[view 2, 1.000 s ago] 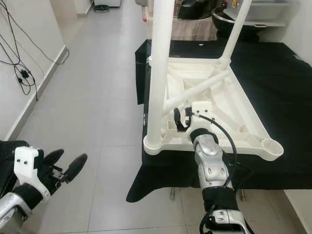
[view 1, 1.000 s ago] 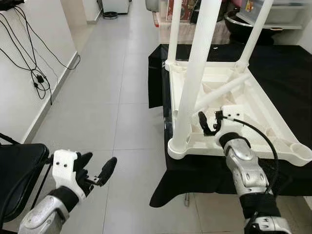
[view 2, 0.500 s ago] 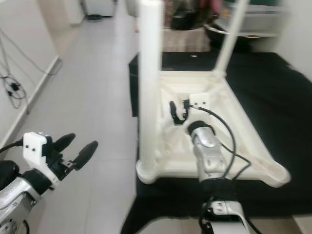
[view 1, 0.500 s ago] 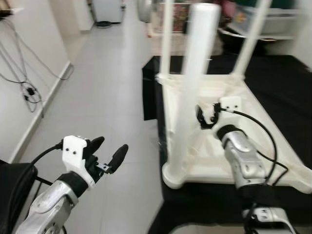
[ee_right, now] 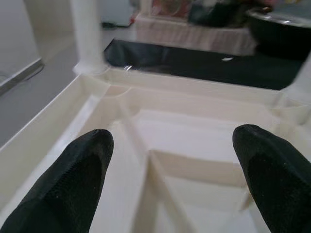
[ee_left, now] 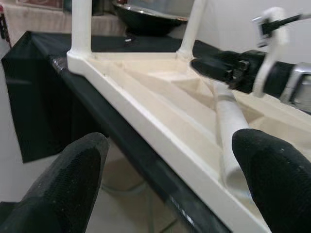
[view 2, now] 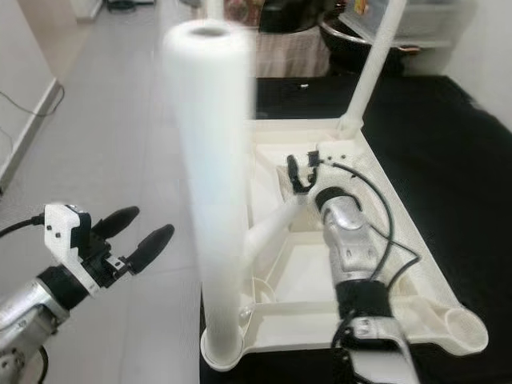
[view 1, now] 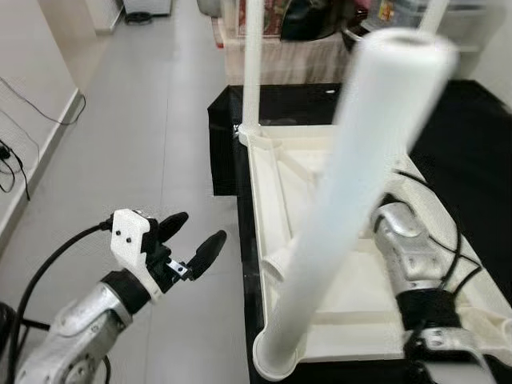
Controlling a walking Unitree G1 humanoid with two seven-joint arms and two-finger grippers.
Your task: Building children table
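Upturned table (view 2: 416, 264) under spread right tool (view 2: 302, 171).

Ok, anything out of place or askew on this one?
One leg lies loose and slanted inside the upturned table instead of standing like the other three, and the near right corner socket is empty. The open right gripper hangs just over that leg. Nothing looks broken or spilled.

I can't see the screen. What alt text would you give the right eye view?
An upside-down white plastic children's table lies on a black cloth, legs up, the nearest leg looming blurred in front. The robot's right tool reaches open over the table's ribbed underside, above a loose leg lying there. Its left tool hangs open over the grey floor.
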